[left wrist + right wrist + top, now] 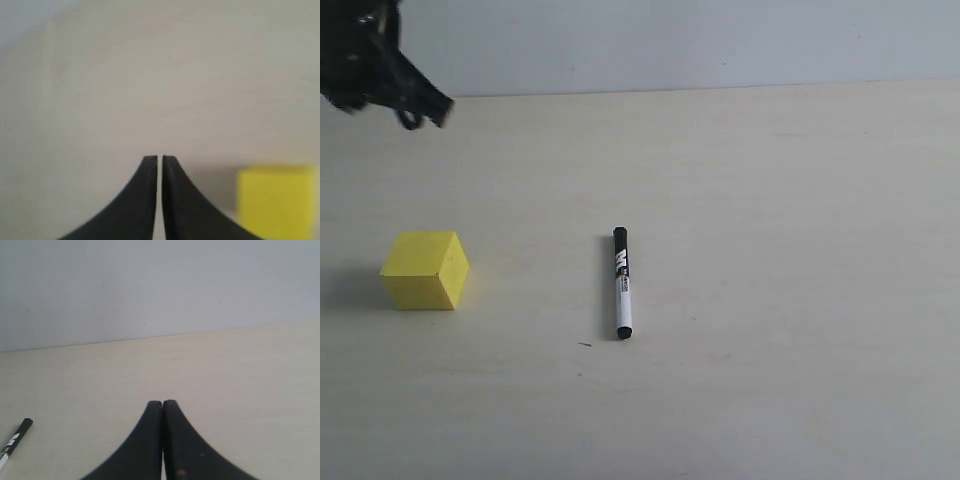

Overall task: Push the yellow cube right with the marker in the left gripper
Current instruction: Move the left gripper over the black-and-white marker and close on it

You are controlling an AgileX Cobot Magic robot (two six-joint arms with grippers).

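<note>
One yellow cube (424, 270), one marker (622, 284) lay well apart on table (770, 200). Left gripper (160, 159) narrowed to slit, held nothing; right gripper (162, 402) pressed closed, held nothing.

Marker (622, 283) right of cube (424, 270)

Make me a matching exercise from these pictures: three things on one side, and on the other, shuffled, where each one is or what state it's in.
Things:
1. marker
2. yellow cube
3. left gripper

Place or state:
a. closed, holding nothing
b. lying flat near the middle of the table
c. standing on the table, left of the marker in the exterior view

Pairs: 1-b, 2-c, 3-a
</note>
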